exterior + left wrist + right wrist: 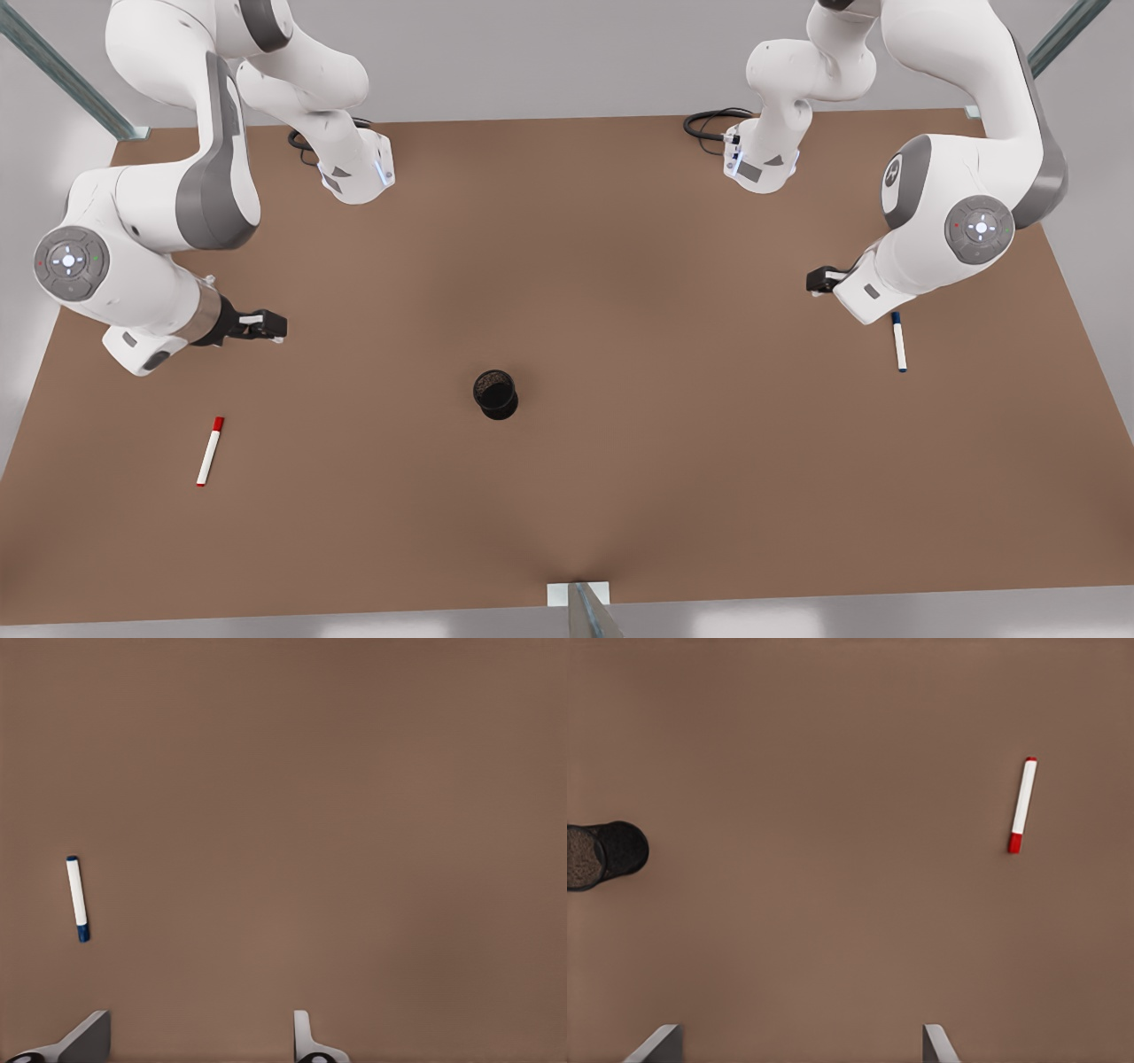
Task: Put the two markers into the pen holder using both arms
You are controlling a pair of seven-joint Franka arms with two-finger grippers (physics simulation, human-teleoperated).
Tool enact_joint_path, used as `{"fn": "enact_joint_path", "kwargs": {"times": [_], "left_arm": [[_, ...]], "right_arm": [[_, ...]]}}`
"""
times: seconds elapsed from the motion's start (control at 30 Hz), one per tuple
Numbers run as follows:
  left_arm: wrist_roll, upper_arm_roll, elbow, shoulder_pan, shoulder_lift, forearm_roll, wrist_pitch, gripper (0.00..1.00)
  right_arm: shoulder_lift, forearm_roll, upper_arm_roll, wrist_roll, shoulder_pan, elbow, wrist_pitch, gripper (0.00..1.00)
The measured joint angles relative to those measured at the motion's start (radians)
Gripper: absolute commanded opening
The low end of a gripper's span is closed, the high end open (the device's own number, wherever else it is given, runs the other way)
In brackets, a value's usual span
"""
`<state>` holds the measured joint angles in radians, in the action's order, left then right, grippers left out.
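The red-capped marker (210, 451) lies flat near the front of the brown table on the front view's left, also seen as the red marker (1022, 805). My right gripper (269, 326) hovers open behind it, fingertips (663, 1041) wide apart. The blue-capped marker (899, 341) lies flat on the front view's right, also seen as the blue marker (78, 899). My left gripper (815, 282) hovers open just beside it, both fingertips (304, 1032) showing. The black pen holder (495, 394) stands upright mid-table between the arms, its speckled inside visible on the holder (602, 854).
Both arm bases (359, 173) (762, 164) stand at the table's back edge with black cables (709, 120) beside them. A metal post with a bracket (578, 592) sits at the front edge. Bare brown table (620, 292) lies around the holder.
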<state>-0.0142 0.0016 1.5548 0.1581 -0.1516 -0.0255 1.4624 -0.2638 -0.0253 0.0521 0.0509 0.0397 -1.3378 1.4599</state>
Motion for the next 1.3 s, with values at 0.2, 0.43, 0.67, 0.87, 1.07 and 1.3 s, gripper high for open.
{"fn": "enact_joint_path", "kwargs": {"times": [0.2, 0.43, 0.67, 0.87, 1.07, 1.3], "left_arm": [[0.044, 0.091, 0.064, -0.094, -0.149, 0.003, 0.108, 1.00], [0.186, 0.148, 0.290, -0.289, -0.282, 0.004, 0.474, 1.00], [0.290, 0.166, 0.329, -0.322, -0.362, 0.005, 0.704, 1.00], [0.367, 0.186, 0.398, -0.344, -0.374, 0.005, 0.773, 1.00], [0.440, 0.199, 0.414, -0.350, -0.390, 0.002, 0.803, 1.00], [0.523, 0.199, 0.415, -0.355, -0.415, 0.036, 0.820, 1.00]], "right_arm": [[-0.150, -0.022, -0.010, -0.006, -0.044, 0.096, 0.024, 1.00], [-0.446, 0.021, -0.014, -0.072, -0.226, 0.143, 0.240, 1.00], [-0.562, 0.045, -0.018, -0.125, -0.289, 0.142, 0.444, 1.00], [-0.631, 0.043, -0.030, -0.180, -0.311, 0.146, 0.578, 1.00], [-0.686, 0.042, -0.048, -0.224, -0.334, 0.153, 0.672, 1.00], [-0.723, 0.046, -0.055, -0.263, -0.344, 0.139, 0.727, 1.00]]}}
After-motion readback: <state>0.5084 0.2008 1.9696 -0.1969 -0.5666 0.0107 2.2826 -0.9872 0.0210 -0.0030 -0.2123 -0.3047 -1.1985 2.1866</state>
